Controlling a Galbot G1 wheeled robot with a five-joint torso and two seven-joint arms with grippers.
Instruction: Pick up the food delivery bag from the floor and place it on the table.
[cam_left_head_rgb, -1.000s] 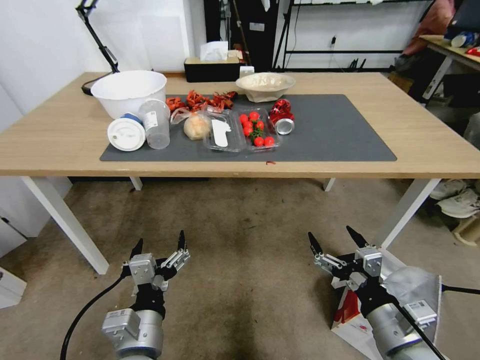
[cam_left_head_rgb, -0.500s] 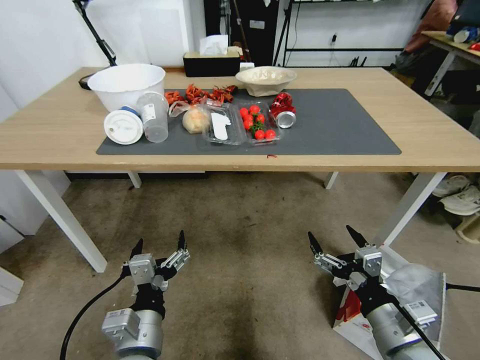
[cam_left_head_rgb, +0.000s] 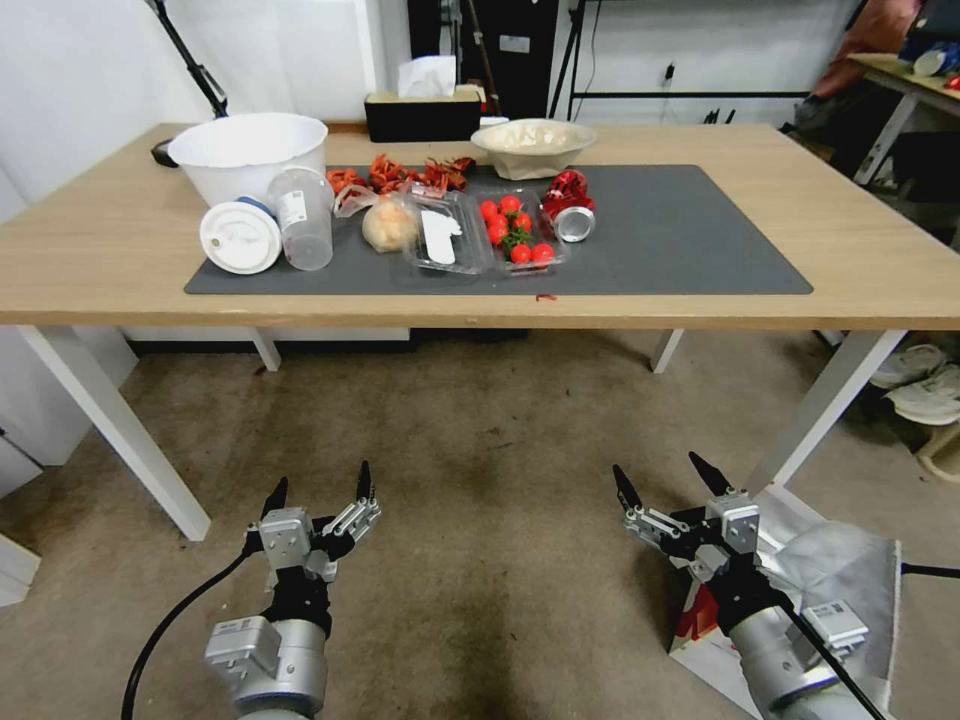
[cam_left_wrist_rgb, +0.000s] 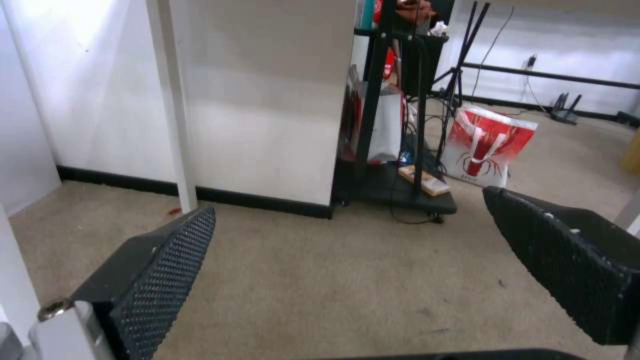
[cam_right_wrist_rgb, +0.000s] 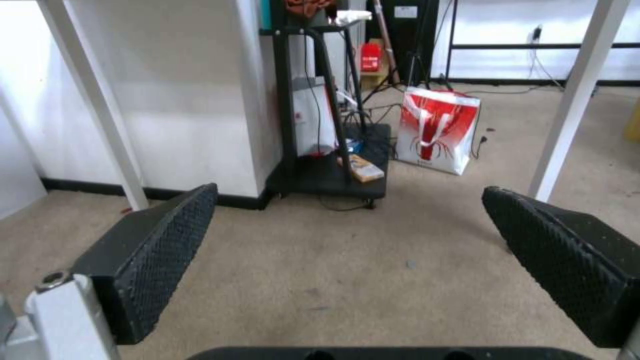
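Now food delivery bag (cam_left_head_rgb: 845, 580) on floor (cam_left_head_rgb: 480, 500) beside, behind spread right jaws.

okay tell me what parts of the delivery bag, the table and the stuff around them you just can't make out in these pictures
- Food delivery bag, head view: the right arm covers its near side, and the picture's lower edge cuts off its base. Handles and logo cannot be made out.
- Right gripper and left gripper, both open: what lies directly beneath them is unclear.
- Table, head view: both ends run past the picture's edges.
- Cardboard bowl: contents too small to tell.
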